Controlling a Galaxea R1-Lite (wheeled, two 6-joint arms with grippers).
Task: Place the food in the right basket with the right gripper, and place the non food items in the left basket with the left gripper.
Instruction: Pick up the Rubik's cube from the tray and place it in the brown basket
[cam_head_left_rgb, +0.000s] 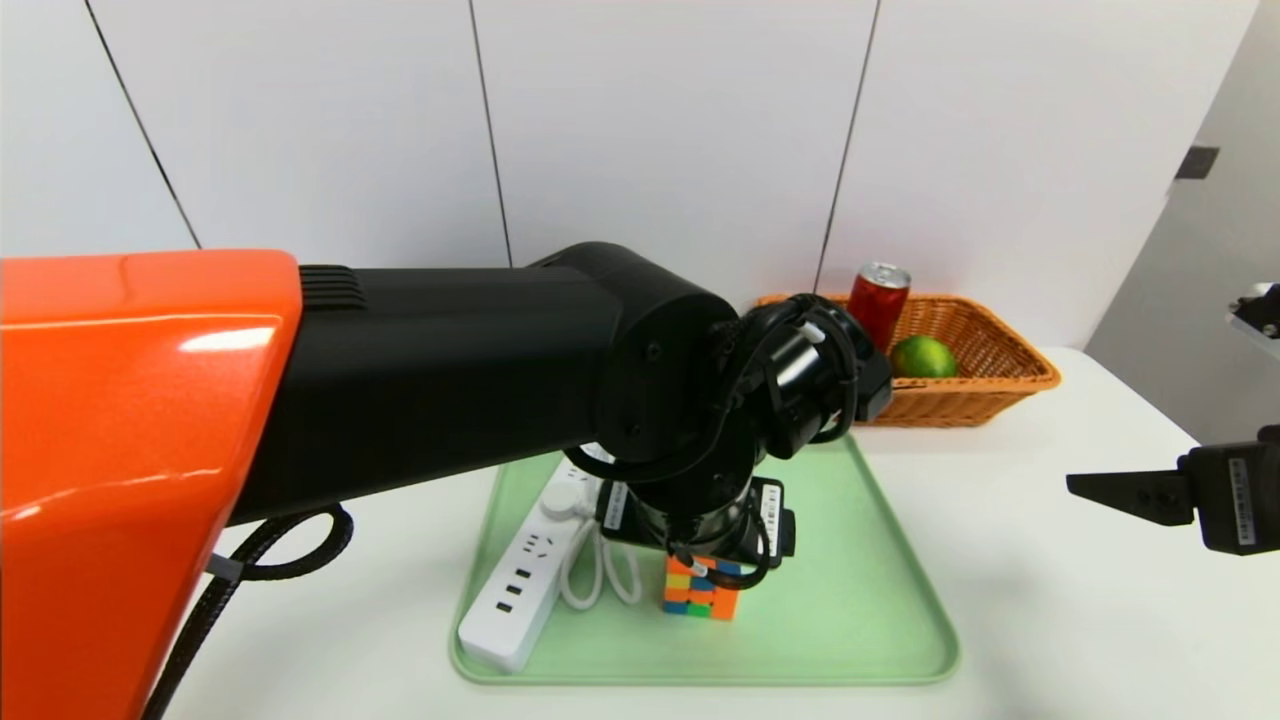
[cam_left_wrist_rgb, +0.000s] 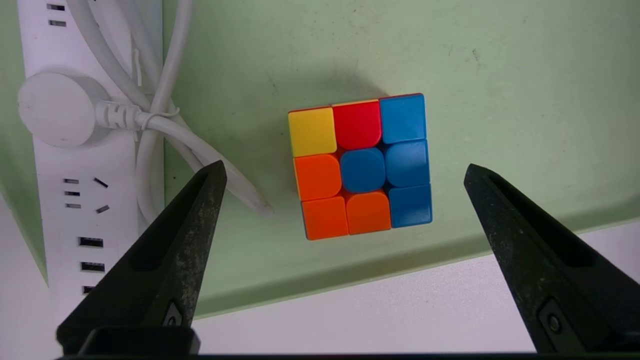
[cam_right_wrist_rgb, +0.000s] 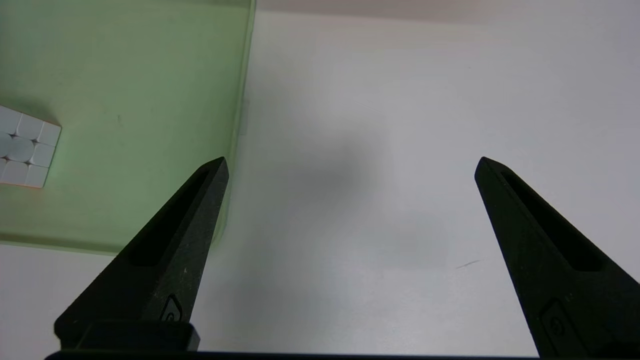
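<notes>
Cube (cam_left_wrist_rgb: 361, 167) on tray (cam_head_left_rgb: 850, 660), near strip (cam_head_left_rgb: 515, 590); probably light, stiff, slick; best pinched across opposite side faces, mid-height. Left gripper (cam_left_wrist_rgb: 345, 172) above, seemingly pointing straight down, jaws spread, nothing between them. Right gripper (cam_right_wrist_rgb: 352, 167) parked beyond tray's right edge, jaws spread.

White table (cam_head_left_rgb: 1080, 600) carrying a pale green tray (cam_head_left_rgb: 830, 620) in the middle and, just beyond the tray's far right corner, an orange-brown wicker basket (cam_head_left_rgb: 985, 395).
</notes>
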